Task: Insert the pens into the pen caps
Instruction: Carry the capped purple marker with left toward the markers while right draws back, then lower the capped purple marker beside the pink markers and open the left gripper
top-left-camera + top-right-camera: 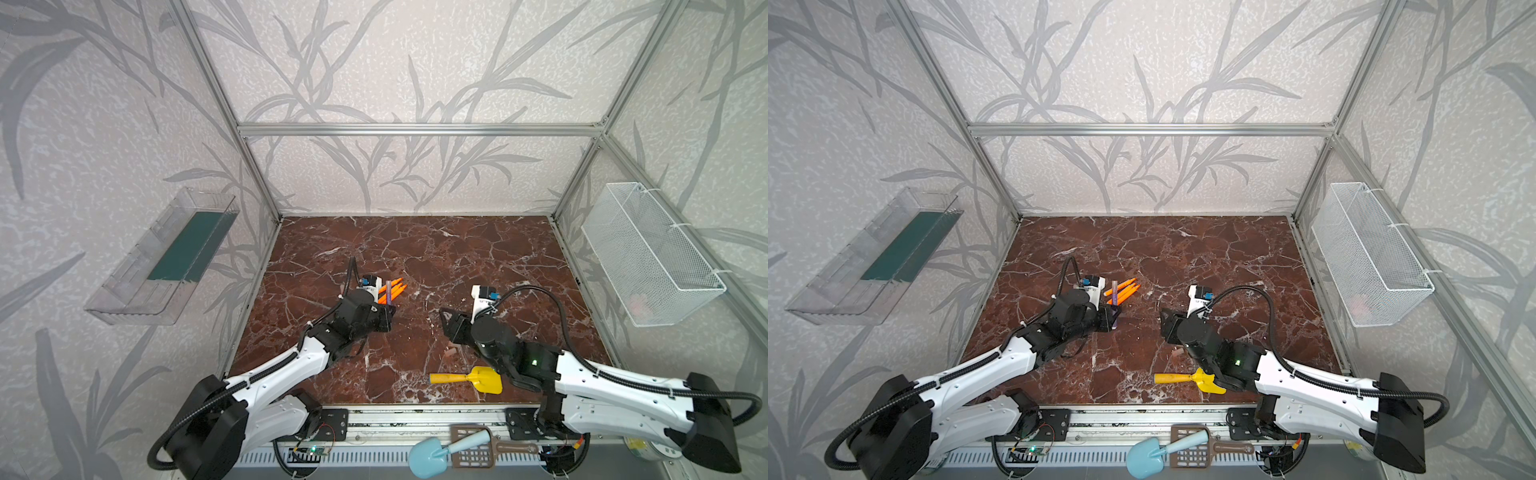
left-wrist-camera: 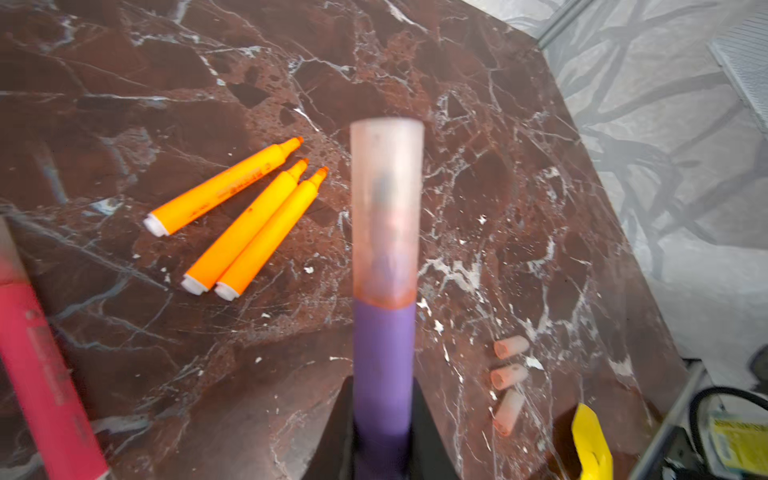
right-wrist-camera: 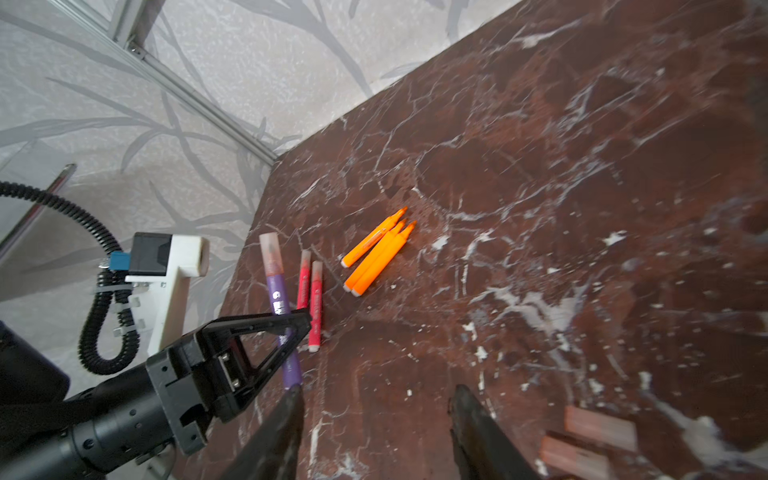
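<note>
Topping the purple pen (image 2: pixel 384 365) sits a translucent pinkish-tan cap (image 2: pixel 386 208).

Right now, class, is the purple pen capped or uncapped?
Capped: a translucent pinkish cap sits over the tip of the purple pen, down to its barrel.

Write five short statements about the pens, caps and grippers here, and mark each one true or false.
1. The left gripper holds the purple pen. True.
2. The purple pen is uncapped. False: a translucent cap sits over its tip.
3. Three orange pens lie uncapped on the table. True.
4. The right gripper grips a cap. False: its jaws stand open and empty.
5. Loose caps lie on the table. True.
</note>
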Controlling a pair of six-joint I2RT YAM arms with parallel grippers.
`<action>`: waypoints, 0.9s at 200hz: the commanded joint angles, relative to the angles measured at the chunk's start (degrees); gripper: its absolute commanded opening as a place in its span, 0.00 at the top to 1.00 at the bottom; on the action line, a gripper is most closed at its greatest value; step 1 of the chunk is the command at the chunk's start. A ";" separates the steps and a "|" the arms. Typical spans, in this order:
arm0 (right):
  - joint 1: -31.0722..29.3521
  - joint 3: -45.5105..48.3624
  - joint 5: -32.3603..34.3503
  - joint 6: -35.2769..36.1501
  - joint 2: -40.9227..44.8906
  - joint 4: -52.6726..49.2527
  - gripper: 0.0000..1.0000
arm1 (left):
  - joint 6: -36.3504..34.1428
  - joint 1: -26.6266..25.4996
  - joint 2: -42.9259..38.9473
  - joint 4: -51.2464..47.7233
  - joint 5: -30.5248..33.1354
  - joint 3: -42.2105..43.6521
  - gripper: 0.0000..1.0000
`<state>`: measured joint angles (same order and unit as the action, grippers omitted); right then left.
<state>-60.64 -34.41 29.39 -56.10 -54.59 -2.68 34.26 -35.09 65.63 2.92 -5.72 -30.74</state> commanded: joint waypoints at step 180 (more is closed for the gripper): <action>39.72 7.08 5.15 22.52 0.62 -8.31 0.15 | 7.22 5.25 20.16 -24.94 17.10 -14.37 1.00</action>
<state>-21.06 -26.41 34.48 -34.81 -53.63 -13.54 39.70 -30.81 84.25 -19.79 10.44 -43.90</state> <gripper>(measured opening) 0.852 0.157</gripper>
